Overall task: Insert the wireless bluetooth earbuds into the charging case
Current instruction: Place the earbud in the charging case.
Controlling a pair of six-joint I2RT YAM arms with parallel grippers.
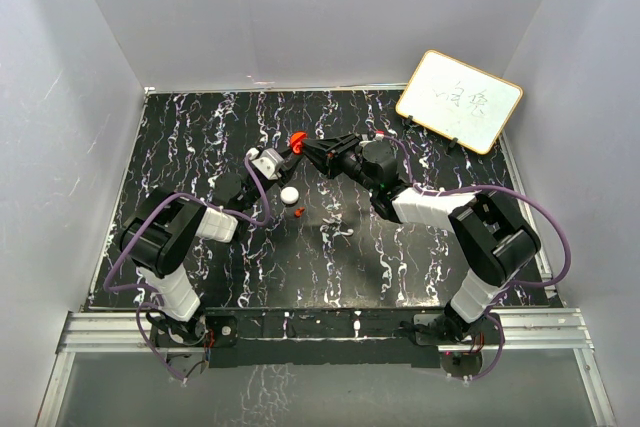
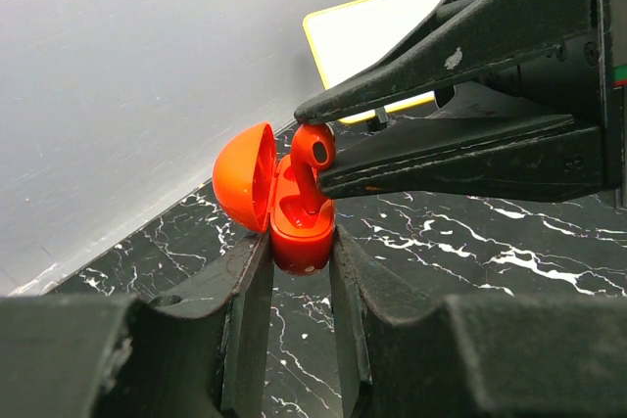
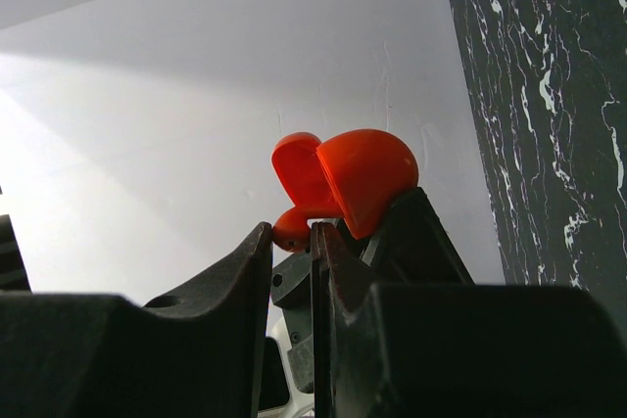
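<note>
Red plastic sits in both pairs of jaws. The left jaws are clenched on the lower half of the charging case (image 2: 302, 237), pinching its rounded base from either side. Its hinged lid (image 2: 243, 178) is swung open to the left. The right jaws, drawn nearly together, grasp one earbud (image 2: 315, 149) by its bulbous head. The stem points down into the open bowl of the case. Whether it is fully seated there I cannot tell.

From the right wrist, that earbud (image 3: 292, 229) shows as a small red knob between the two black fingertips. The case's open shell (image 3: 367, 178) rises just above and behind it, against the pale wall.

Seen from above, the left arm (image 1: 165, 237) and the right arm (image 1: 480, 227) meet tip to tip over the far middle of the bench (image 1: 400, 247), a black surface streaked with white marbling. The case (image 1: 297, 139) is a red spot between them.

Nearer the arm bases, a white disc (image 1: 289, 194) lies flat on the bench. The second earbud (image 1: 299, 212), a tiny red piece, lies just beside the disc on its near side and in neither grip.

A whiteboard (image 1: 459, 100) with a yellow frame stands propped and tilted at the far right corner. Plain grey-white walls (image 1: 330, 7) enclose the bench on three sides.
</note>
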